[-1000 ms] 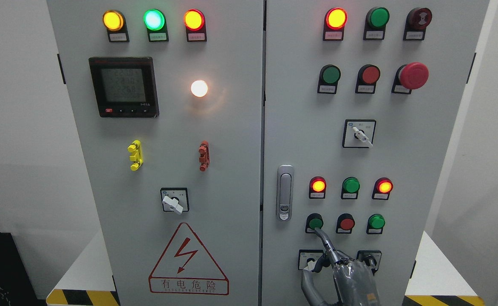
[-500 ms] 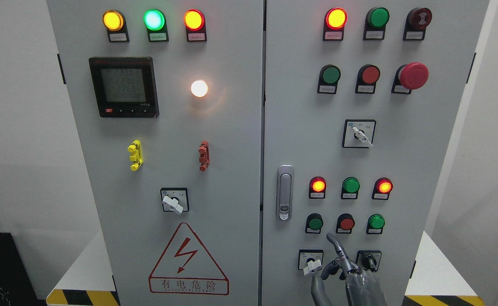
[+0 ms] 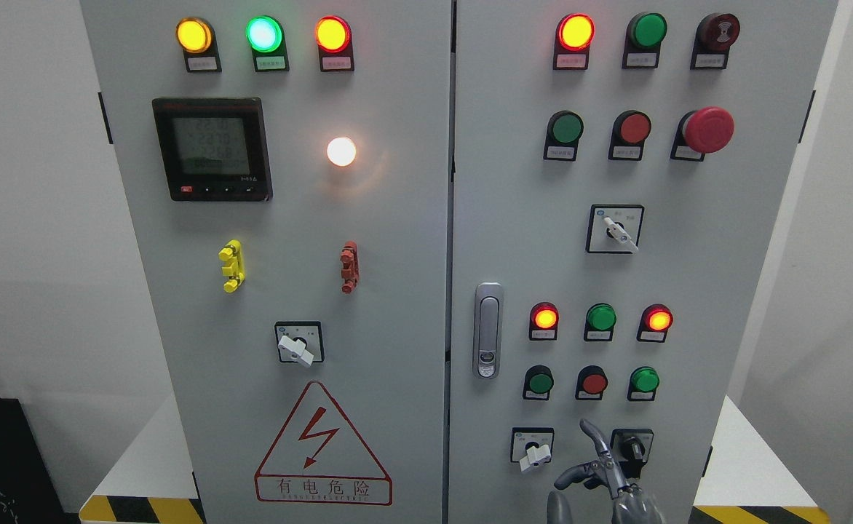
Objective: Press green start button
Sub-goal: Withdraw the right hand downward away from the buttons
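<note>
Robot right hand (image 3: 605, 480) low at 5 o'clock, index finger (image 3: 592, 433) raised, other fingers curled, holding nothing. Green start button (image 3: 541, 381) up at 11 o'clock from fingertip, clear of it, unlit. Press not visibly in progress; cannot tell whether already made.

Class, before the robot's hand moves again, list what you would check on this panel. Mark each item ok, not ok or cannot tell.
1. Right hand clear of the button rows: ok, it sits below them.
2. Pointing finger extended: ok.
3. Green start button uncovered: ok.
4. Start button already pressed in: cannot tell.
5. Red mushroom button far from the hand: ok.
6. Left hand's position: cannot tell, out of view.
</note>
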`<state>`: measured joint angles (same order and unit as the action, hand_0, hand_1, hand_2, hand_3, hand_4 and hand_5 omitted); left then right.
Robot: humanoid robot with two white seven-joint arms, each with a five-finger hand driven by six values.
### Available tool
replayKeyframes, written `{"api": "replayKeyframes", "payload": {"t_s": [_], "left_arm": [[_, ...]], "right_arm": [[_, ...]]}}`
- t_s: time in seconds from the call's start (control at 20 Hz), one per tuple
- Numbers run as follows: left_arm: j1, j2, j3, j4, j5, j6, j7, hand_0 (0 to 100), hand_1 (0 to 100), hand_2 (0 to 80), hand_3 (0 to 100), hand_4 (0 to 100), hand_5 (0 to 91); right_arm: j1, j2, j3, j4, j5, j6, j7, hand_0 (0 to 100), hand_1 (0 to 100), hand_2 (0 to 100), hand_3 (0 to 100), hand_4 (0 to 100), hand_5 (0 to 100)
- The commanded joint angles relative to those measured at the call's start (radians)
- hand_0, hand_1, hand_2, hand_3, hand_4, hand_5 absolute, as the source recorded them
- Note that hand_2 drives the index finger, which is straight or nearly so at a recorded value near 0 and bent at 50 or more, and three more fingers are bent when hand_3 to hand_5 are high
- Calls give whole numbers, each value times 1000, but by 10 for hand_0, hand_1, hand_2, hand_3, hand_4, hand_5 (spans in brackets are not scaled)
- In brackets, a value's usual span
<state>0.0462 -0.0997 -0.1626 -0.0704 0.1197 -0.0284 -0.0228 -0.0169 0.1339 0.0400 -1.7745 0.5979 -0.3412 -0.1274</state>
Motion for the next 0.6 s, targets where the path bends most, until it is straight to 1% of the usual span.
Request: {"api": "replayKeyframes", "payload": {"t_s": [0.0,0.05,0.1,0.15,0.2,0.3,0.35,0.4,0.45,0.55], "left_arm": [[0,0,0,0,0,-1,0,120,556,0,0,0,0],[0,0,0,0,0,-1,0,120,556,0,0,0,0],[0,0,0,0,0,-1,0,120,556,0,0,0,0],[1,0,0,0,0,-1,0,120,556,0,0,0,0],[1,0,0,0,0,-1,0,120,556,0,0,0,0],[0,0,0,0,0,-1,0,120,556,0,0,0,0],[0,0,0,0,0,-1,0,120,556,0,0,0,0],[0,0,0,0,0,-1,0,120,556,0,0,0,0],[0,0,0,0,0,-1,0,120,556,0,0,0,0],[1,0,0,0,0,-1,0,120,556,0,0,0,0]], "right_arm": [[51,0,52,-69,-118,8,9,429,241,0,463,438,342],[54,0,54,-71,-135,8,23,414,242,0,412,395,269],[64,0,60,-77,-153,10,31,408,242,0,397,378,244],[75,0,66,-88,-176,14,38,396,240,0,308,298,175],[86,0,73,-95,-206,28,43,390,238,0,278,272,159],[106,0,90,-124,-275,63,45,374,229,0,156,139,48],[115,-2,99,-135,-311,80,45,348,220,0,113,88,0],[117,-2,104,-143,-338,90,48,342,218,0,105,72,0],[118,-2,106,-145,-354,91,57,318,207,0,62,17,0],[120,-2,104,-148,-363,91,69,281,195,0,30,0,0]]}}
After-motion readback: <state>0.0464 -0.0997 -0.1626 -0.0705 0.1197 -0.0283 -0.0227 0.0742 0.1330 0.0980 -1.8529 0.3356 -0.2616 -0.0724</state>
